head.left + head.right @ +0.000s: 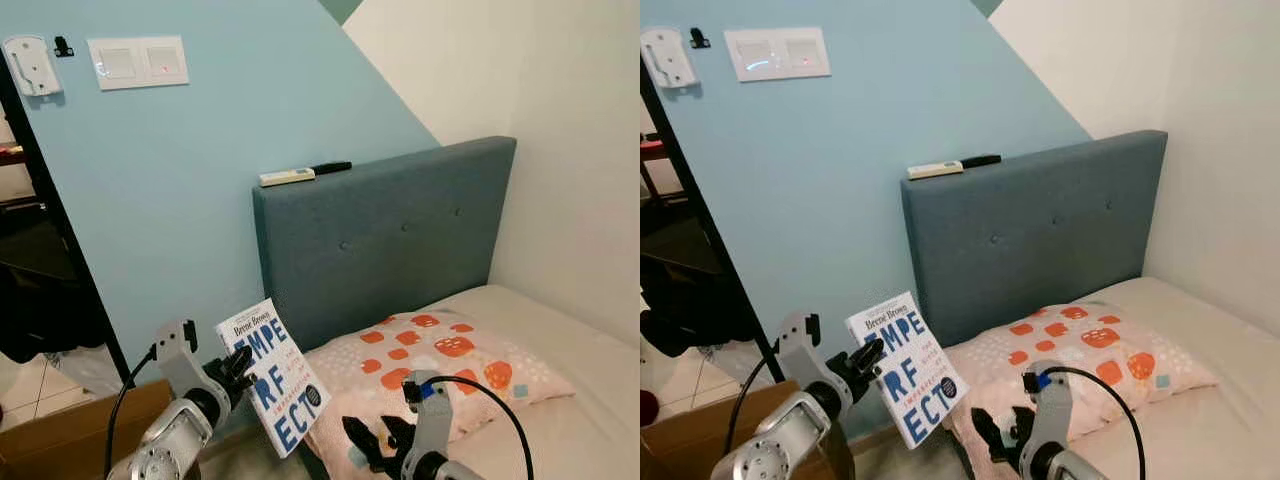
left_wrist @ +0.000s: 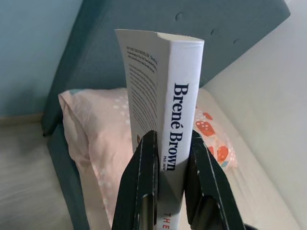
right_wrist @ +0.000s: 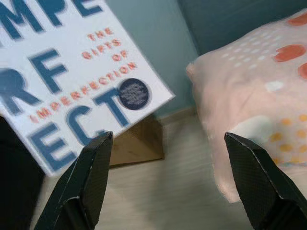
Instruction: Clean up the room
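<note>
**A:** Where is the book you are meant to tidy?

**B:** You have it in the left gripper. The left wrist view shows the two black fingers pinching the book's white spine, one on each side, just below the author's name. In the head views the book is held up in the air, tilted, its front cover with big blue letters facing you, beside the near corner of the bed.

**A:** And your right gripper?

**B:** It hovers low, below and to the right of the book, holding nothing. Its fingers are spread wide; between them you see the book's lower cover edge, the pale floor and the edge of the pillow.

**A:** What lies around the book?

**B:** Just to its right the pink pillow with orange patches rests on the mattress, against the grey-blue padded headboard. On top of the headboard you can see a white remote control and a black one, end to end. Behind the book stands the light blue wall, carrying a white switch panel and a white holder near the upper left. Below your left arm sits a brown cardboard box on the floor.
</note>
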Motion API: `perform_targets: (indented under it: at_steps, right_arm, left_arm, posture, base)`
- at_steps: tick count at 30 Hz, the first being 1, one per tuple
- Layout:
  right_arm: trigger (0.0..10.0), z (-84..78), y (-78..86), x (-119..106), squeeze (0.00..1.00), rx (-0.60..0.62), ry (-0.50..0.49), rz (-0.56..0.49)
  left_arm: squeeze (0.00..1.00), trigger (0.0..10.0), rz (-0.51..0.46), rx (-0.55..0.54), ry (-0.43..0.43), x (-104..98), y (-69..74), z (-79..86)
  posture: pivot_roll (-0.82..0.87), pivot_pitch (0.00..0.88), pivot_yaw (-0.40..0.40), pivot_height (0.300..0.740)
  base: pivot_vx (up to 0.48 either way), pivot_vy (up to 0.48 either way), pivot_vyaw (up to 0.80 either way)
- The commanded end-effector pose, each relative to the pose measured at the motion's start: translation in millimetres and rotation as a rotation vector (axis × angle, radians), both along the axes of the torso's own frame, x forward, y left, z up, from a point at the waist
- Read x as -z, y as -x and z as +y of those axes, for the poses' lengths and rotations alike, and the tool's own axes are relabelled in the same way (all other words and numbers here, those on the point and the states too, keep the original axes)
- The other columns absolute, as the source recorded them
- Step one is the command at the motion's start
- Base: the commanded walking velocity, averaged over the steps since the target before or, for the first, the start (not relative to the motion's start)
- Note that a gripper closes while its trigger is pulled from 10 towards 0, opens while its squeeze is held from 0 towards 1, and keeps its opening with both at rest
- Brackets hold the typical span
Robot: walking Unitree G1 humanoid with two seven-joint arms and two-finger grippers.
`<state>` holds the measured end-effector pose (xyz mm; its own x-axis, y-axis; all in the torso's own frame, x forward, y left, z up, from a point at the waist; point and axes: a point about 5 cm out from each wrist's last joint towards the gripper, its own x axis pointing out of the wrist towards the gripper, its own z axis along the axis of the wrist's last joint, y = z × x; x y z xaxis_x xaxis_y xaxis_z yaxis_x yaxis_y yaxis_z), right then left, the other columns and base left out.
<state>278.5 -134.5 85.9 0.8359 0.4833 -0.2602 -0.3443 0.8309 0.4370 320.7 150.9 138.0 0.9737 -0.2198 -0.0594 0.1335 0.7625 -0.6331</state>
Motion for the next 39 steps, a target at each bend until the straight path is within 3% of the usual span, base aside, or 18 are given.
perform_targets:
  at_steps: [1, 8, 12, 17, 28, 31, 36, 39]
  right_arm:
    - [10.0, 6.6, 4.6, 6, 0.00, -0.058, -0.100, 0.076]
    - [10.0, 22.1, 21.1, 3, 0.00, -0.275, -0.357, 0.217]
    - [10.0, 24.2, 24.1, 5, 0.00, -0.300, -0.373, 0.251]
    - [10.0, 25.0, 21.3, 11, 0.00, -0.243, -0.364, 0.258]
    - [10.0, 15.9, 1.9, 0, 0.00, -0.072, -0.444, 0.179]
    - [10.0, 10.3, -4.8, -5, 0.00, -0.012, -0.492, 0.155]
    - [10.0, -1.6, -15.6, -23, 0.00, 0.024, -0.568, 0.057]
    - [10.0, -4.1, -18.8, -31, 0.00, 0.023, -0.600, 0.022]
  left_arm:
    - [0.00, 10.0, -0.033, 0.010, 0.017, -5, 1.3, -0.7]
    - [0.00, 10.0, -0.051, 0.068, 0.048, -10, 2.8, -5.9]
    - [0.00, 10.0, -0.056, 0.069, 0.067, -12, 2.1, -6.9]
    - [0.00, 10.0, -0.047, 0.036, 0.186, -17, 0.7, -10.9]
    - [0.00, 10.0, -0.029, 0.002, 0.304, -17, -0.4, -12.8]
    - [0.00, 10.0, -0.027, -0.004, 0.319, -16, -0.8, -10.8]
    - [0.00, 10.0, -0.077, -0.083, 0.475, -30, -10.4, -2.6]
    - [0.00, 10.0, -0.107, -0.071, 0.504, -39, -14.2, -4.8]
  posture:
    - [-0.03, 0.063, 0.059, 0.740]
    - [-0.03, 0.060, 0.057, 0.740]
    - [-0.03, 0.061, 0.055, 0.740]
    - [-0.03, 0.059, 0.056, 0.740]
    - [-0.03, 0.066, 0.058, 0.740]
    - [-0.03, 0.066, 0.058, 0.740]
    - [-0.03, 0.063, 0.055, 0.740]
    - [-0.04, 0.063, 0.062, 0.740]
  base:
    - [0.000, 0.000, 0.00]
    - [0.000, 0.000, 0.00]
    - [0.000, 0.000, 0.00]
    - [0.000, 0.000, 0.00]
    - [0.000, 0.000, 0.00]
    - [0.000, 0.000, 0.00]
    - [0.000, 0.000, 0.00]
    - [0.000, 0.000, 0.00]
